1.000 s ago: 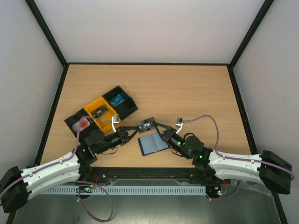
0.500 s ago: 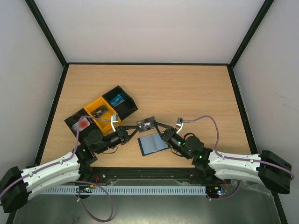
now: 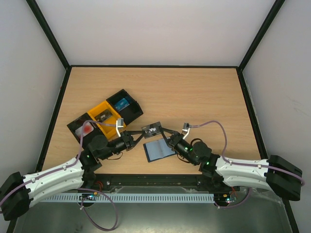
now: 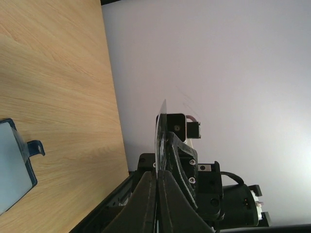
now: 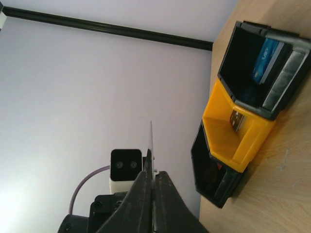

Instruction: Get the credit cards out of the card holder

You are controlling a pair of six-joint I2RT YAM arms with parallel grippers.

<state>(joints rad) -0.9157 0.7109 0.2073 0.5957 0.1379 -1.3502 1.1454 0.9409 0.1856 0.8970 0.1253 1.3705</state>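
Observation:
A dark patterned credit card [image 3: 151, 129] is held in the air between both grippers. My left gripper [image 3: 141, 134] is shut on its left end and my right gripper [image 3: 164, 131] is opening at its right end. The card shows edge-on in the left wrist view [image 4: 160, 121] and in the right wrist view [image 5: 150, 141], between each pair of fingers. The card holder [image 3: 159, 149] lies open on the table just below the card, grey-blue panels up; its tab end shows in the left wrist view [image 4: 14, 158]. A blue card [image 3: 122, 103] and a white card with a red mark [image 3: 87, 129] lie in trays.
A row of three box trays stands at the left: black [image 3: 124, 104], yellow [image 3: 104, 118] with a small dark card inside, and black [image 3: 82, 128]. They also show in the right wrist view [image 5: 233, 141]. Black rails edge the table.
Both grippers and the dark card between them have hardly moved. The card holder has not moved.

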